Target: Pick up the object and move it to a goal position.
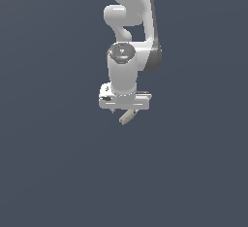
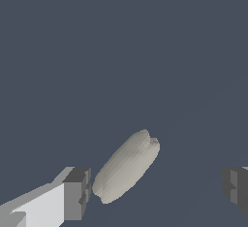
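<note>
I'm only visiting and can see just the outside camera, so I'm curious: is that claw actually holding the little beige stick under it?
Observer: Not by the wrist camera. The gripper is open, with its two fingers set wide apart.
Visitor: So where is the stick, then?
Observer: The stick sits in the gap between them, close beside one finger and well clear of the other finger. I cannot tell whether it touches the near one.
Visitor: Is it lined up straight with the fingers?
Observer: No, it lies at a slant across the gap, with one rounded end near that finger and the other end pointing away.
</note>
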`<state>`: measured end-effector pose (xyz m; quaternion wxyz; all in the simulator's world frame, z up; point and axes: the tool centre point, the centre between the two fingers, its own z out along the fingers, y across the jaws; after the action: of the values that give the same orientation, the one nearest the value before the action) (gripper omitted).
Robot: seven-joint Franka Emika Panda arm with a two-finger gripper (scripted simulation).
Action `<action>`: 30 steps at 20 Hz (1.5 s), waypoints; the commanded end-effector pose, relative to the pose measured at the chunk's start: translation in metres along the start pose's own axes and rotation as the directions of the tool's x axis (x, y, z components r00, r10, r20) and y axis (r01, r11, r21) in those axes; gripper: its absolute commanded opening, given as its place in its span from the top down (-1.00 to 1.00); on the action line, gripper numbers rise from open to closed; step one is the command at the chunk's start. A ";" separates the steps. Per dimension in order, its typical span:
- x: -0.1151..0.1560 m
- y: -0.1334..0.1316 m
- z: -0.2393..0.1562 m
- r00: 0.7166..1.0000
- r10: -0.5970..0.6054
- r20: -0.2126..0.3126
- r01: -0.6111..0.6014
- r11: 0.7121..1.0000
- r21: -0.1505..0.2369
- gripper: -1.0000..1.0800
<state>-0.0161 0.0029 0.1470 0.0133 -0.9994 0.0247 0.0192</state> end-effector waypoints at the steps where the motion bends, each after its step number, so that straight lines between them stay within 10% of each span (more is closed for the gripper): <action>1: 0.000 0.000 0.000 1.000 0.000 0.000 0.000 1.000 0.000 -0.92; 30: -0.015 -0.004 0.019 0.992 0.125 0.013 -0.125 0.992 -0.012 -0.92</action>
<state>-0.0302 0.0069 0.1308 0.0069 -0.9968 0.0745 0.0278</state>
